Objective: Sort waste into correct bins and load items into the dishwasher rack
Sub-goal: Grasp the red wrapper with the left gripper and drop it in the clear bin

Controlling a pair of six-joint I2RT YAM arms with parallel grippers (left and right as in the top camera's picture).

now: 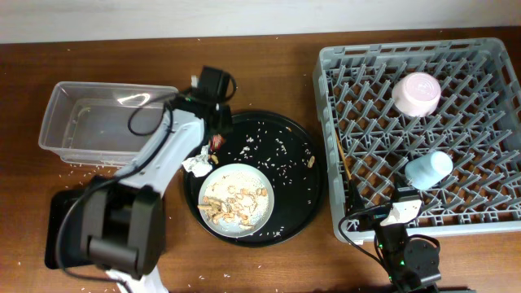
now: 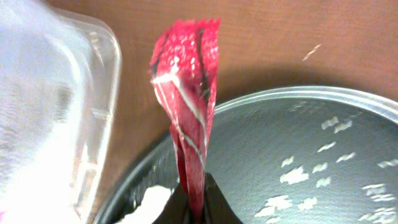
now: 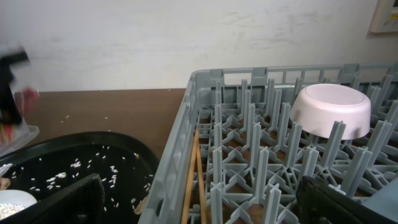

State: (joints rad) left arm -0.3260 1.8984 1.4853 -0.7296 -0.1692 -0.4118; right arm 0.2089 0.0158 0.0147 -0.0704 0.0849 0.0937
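Observation:
My left gripper [image 1: 213, 140] is shut on the red wrapper [image 1: 216, 144] over the round black tray's left rim, beside the clear tub [image 1: 106, 122]. In the left wrist view the wrapper [image 2: 186, 106] stands up from the shut jaws [image 2: 196, 200], with the tub [image 2: 56, 112] to the left. The white tissue [image 1: 195, 165] lies on the tray rim. The pale plate [image 1: 237, 200] holds beige scraps. The grey rack [image 1: 326, 98] holds the upturned pink bowl [image 1: 416, 92], the blue cup [image 1: 429, 169] and the chopsticks [image 1: 346, 167]. My right gripper [image 3: 205, 208] is open and empty at the rack's front left corner.
The round black tray [image 1: 301, 183] is strewn with rice grains, and a small tan scrap [image 1: 312, 162] lies at its right edge. The shallow black tray [image 1: 59, 232] sits at the lower left, partly under my left arm. Rice grains lie on the brown table.

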